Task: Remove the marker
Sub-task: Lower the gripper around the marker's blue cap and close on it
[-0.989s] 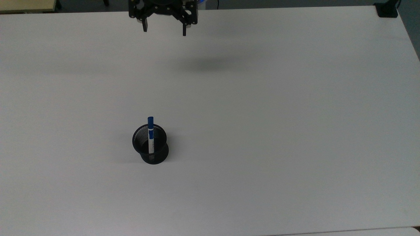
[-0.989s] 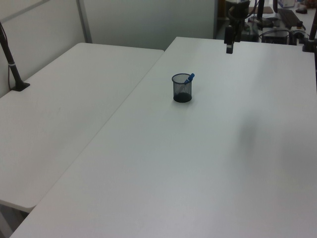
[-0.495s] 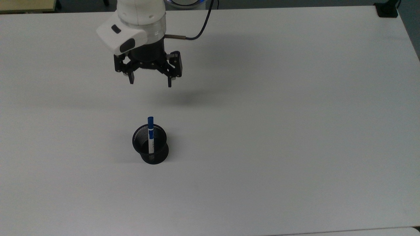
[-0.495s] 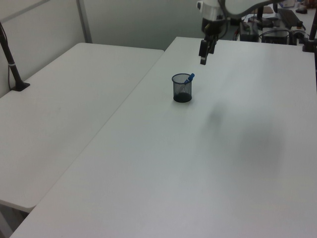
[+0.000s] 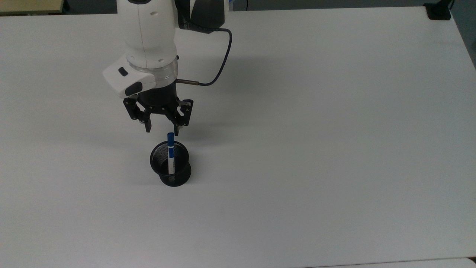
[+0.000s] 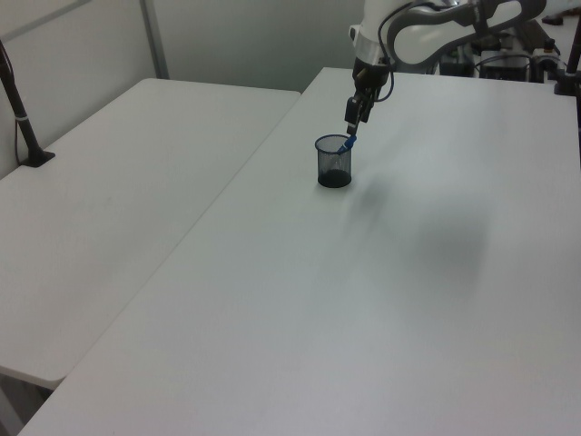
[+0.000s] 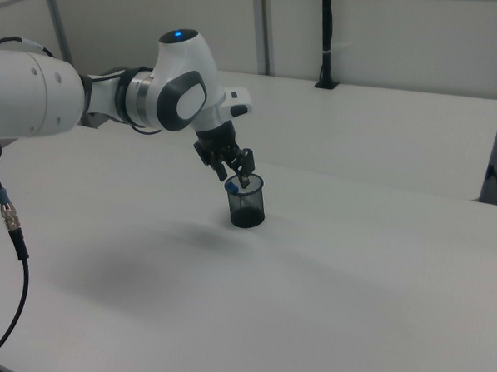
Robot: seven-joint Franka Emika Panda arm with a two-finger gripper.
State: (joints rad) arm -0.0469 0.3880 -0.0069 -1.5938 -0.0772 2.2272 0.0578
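Observation:
The marker [image 5: 170,152], white barrel with a blue cap, leans inside a black mesh cup [image 5: 170,163] on the white table [image 5: 316,149]; its cap sticks out above the rim. My gripper [image 5: 162,130] hangs open just above the cap, one finger on each side, not touching it. In the left view the gripper [image 6: 350,121] sits right over the blue cap [image 6: 348,143] and the cup [image 6: 333,163]. In the right view the gripper [image 7: 235,177] hovers at the cup's [image 7: 248,202] rim, where the blue cap [image 7: 232,186] shows.
A second white table [image 6: 118,191] adjoins on the left view's left, with a black post [image 6: 20,109] clamped to it. A black cable [image 5: 219,63] loops from my wrist. A black clamp [image 5: 438,11] sits at the table's far corner in the top view.
My arm has come down and towards the cup, from the table's far edge to just above the marker's cap. The fingers have partly closed. Marker and cup have not moved.

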